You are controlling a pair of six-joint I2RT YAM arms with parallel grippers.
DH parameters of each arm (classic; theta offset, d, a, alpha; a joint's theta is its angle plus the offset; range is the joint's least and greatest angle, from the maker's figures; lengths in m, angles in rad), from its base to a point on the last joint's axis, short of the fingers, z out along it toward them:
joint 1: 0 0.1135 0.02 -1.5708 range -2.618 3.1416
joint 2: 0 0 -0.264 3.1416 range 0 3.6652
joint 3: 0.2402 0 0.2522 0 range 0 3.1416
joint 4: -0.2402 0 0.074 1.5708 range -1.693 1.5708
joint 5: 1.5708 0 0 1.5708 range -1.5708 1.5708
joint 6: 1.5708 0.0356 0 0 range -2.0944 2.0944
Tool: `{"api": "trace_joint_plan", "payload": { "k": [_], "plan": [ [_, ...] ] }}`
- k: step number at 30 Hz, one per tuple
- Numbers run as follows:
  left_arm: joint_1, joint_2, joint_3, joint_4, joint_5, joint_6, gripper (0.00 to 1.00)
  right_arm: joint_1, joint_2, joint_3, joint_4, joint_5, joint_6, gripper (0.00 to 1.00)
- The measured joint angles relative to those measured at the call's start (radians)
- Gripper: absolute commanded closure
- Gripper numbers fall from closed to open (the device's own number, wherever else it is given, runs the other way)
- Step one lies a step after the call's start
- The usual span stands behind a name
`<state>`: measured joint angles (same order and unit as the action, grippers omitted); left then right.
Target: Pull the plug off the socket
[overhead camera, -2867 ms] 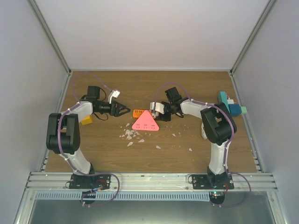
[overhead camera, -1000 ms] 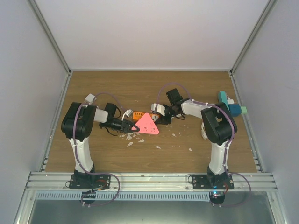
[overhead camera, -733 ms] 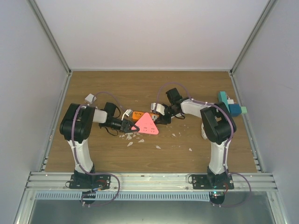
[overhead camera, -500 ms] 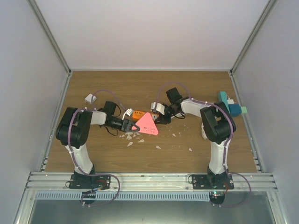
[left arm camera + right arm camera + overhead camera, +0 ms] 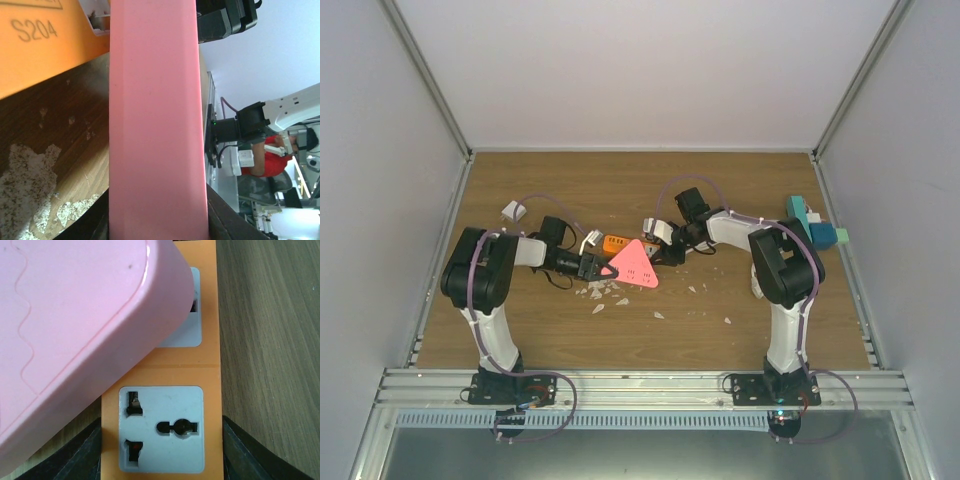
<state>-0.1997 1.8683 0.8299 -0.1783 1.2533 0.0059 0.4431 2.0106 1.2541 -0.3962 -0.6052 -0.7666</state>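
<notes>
Plug (image 5: 633, 265), pink and triangular, seated on the orange socket strip (image 5: 617, 243) at mid-table. It is judged a light, rigid, smooth plastic shell, best taken by its flat edges and drawn straight off the pins. The left gripper (image 5: 592, 267) is clenched on its left corner; the right gripper (image 5: 665, 250) clamps the strip's right end as anchor. The wooden table (image 5: 740, 190) carries pale chips (image 5: 605, 292) just near of the strip and teal blocks (image 5: 815, 228) at the right edge; walls enclose three sides.
</notes>
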Motion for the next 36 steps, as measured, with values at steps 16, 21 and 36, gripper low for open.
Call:
{"api": "trace_joint_plan", "payload": {
  "k": [16, 21, 36],
  "plan": [
    [0.013, 0.053, 0.002, 0.051, 0.087, -0.060, 1.00, 0.001, 0.004, 0.005, 0.000, 0.008, 0.027, 0.98],
    [0.001, 0.023, -0.013, 0.047, 0.095, 0.031, 1.00, 0.000, 0.017, 0.024, 0.006, 0.031, 0.049, 0.98],
    [0.016, -0.089, -0.056, 0.083, 0.032, 0.050, 1.00, -0.003, 0.023, 0.033, 0.014, 0.043, 0.066, 0.96]
  ]
}}
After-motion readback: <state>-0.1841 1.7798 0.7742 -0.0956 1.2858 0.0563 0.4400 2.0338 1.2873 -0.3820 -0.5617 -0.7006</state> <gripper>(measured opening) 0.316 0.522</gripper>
